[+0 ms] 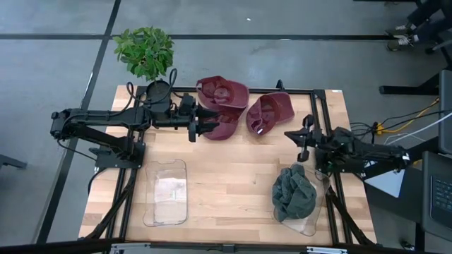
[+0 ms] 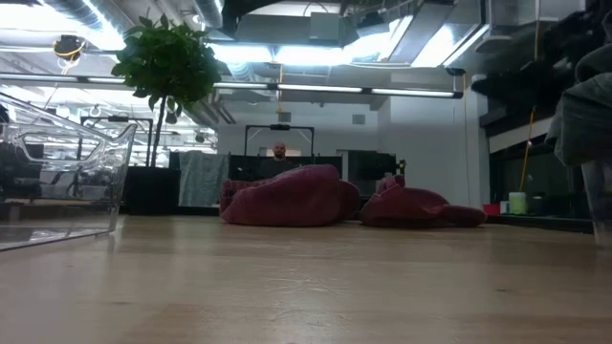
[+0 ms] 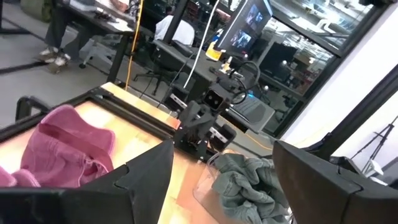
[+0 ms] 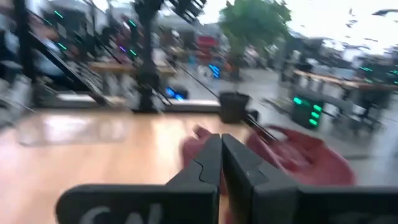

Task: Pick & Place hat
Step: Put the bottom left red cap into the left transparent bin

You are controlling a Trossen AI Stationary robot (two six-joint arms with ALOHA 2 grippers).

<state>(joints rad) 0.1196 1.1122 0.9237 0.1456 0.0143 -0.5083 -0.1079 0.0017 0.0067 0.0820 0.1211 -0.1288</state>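
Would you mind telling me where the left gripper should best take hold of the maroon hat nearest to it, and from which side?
Probably the near edge of the maroon hat, approached from the left arm's side. The open left gripper is still well above that edge, and the hat lies slumped and soft, so a raised fold of fabric there looks easiest to pinch. The second hat lies clear on the other side.

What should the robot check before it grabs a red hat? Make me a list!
1. Left gripper jaws open: ok, spread part way, high above the nearest maroon hat.
2. Hat free to lift: cannot tell; it overlaps a second maroon hat behind it.
3. Third maroon hat clear of the grab: ok, it lies apart.
4. Empty clear bin ready: ok, nothing inside.
5. Other bin: not ok for dropping, a green cloth fills it.
6. Right gripper out of the way: ok, jaws shut, by the table's right side.
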